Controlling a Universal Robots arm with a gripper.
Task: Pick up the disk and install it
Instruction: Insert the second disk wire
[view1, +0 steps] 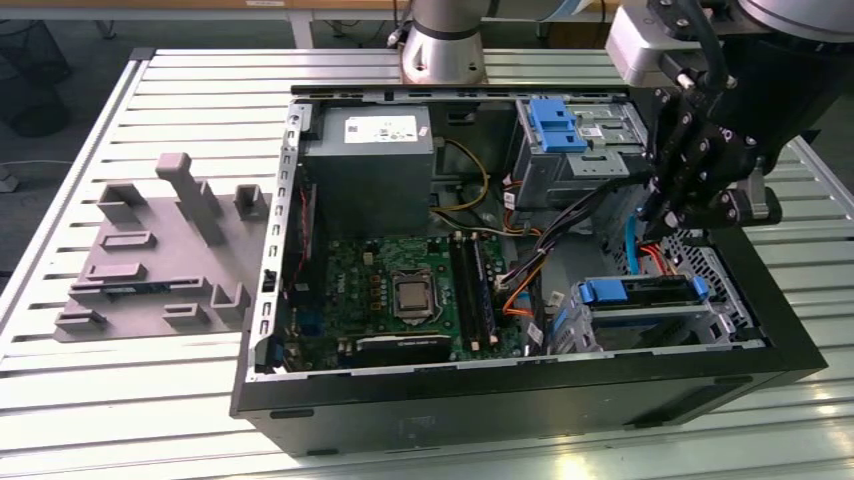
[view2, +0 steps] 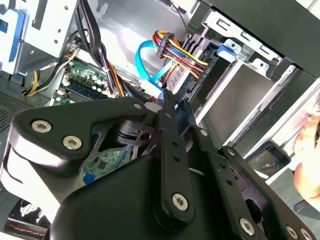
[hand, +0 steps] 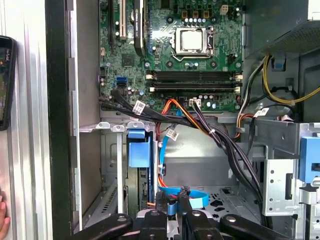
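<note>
**Position.** Going by the exterior view's left to its right, all placed against the computer case (view1: 400, 400):
- A grey fixture tray (view1: 147, 250) lies outside the case on the slatted table (view1: 80, 400).
- The motherboard (view1: 400, 290) lies on the case floor.
- The grey power-supply box (view1: 367, 150) is in the case's far corner.
- An empty blue bracket (view1: 554, 122) tops the far drive cage.
- The disk (view1: 638, 292) sits in the near drive cage at the case's right end, its blue frame uppermost (it looks seated, though the latching is not visible).
- The gripper (view1: 663, 215) hangs inside the case just beyond that cage, among the cable bundle (view1: 587, 210).

**Gripper.** The jaws are drawn narrow, almost together. They carry no disk. Whether they nip the blue data cable (hand: 185, 194) cannot be told.

**Workmanship.** In my judgement the step is to seat and connect the disk. That needs the jaws square to the cage, the cables kept clear, and a straight push.

**Views.** The first wrist view shows the disk (hand: 139, 150) edge-on in its slot beyond the gripper (hand: 172, 217), with the motherboard past it. The second wrist view adds the multicoloured power connector (view2: 172, 47) and a person's hand (view2: 307, 165) outside the case, with the gripper (view2: 167, 102) in front.
</note>
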